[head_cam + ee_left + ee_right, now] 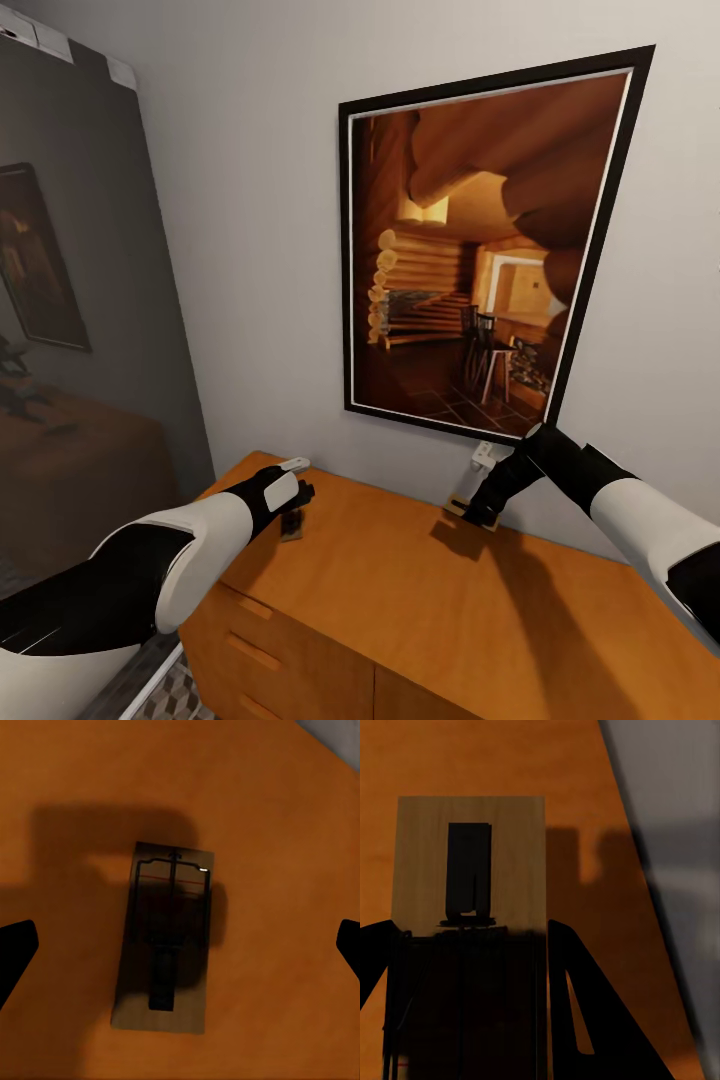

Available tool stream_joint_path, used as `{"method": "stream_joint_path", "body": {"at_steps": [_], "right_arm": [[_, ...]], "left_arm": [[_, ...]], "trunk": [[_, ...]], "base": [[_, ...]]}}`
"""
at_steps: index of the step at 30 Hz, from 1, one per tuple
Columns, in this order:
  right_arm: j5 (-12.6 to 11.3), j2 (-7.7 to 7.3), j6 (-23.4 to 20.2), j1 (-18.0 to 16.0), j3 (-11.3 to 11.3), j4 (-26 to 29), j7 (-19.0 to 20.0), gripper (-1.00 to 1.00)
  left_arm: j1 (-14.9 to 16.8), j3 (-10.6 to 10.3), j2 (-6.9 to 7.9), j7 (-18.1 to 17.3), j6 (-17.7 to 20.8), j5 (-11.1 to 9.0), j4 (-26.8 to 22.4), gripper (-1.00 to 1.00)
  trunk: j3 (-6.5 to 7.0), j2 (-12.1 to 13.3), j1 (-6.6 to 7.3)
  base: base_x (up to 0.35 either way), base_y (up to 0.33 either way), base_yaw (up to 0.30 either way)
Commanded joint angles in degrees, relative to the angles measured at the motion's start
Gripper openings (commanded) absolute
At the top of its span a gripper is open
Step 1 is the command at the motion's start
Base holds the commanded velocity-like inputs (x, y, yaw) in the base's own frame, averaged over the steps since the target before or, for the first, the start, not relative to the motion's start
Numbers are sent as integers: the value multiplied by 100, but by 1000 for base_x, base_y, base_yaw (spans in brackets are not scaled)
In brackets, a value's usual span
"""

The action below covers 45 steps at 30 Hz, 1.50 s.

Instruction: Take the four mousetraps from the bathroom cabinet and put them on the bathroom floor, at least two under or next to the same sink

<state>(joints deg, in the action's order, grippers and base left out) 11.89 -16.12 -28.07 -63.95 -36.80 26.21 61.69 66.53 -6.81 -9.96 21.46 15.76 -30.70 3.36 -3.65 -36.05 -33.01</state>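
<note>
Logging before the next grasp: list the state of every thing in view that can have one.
Left gripper: open, fingers wide apart above a trap.
Flat brown wooden mousetrap under the left gripper: lying flat on the cabinet top, ungrasped.
Right gripper: fingers astride a second brown wooden mousetrap; contact unclear.
Orange-brown wooden cabinet: visible drawers shut.

Framed picture (478, 245) of a log-cabin interior, black frame, hangs on pale wall (250, 200) at 12 to 1 o'clock. Large mirror (70, 300) at 9 o'clock, reflecting a dark room.
</note>
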Motion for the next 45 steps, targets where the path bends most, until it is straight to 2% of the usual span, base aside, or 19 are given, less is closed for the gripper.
{"method": "stream_joint_path", "body": {"at_steps": [1, 45], "right_arm": [[6, -5, -62, -4, -7, 16, 13, -100], [-2, -5, -59, -4, -2, 16, 10, -100]], "left_arm": [[9, -48, -3, 12, 15, -42, 8, 100], [9, -57, -3, 24, 25, -16, 16, 100]], "trunk": [[-12, -10, -3], [-12, -10, -3]], "base": [[0, 0, 0], [0, 0, 0]]}}
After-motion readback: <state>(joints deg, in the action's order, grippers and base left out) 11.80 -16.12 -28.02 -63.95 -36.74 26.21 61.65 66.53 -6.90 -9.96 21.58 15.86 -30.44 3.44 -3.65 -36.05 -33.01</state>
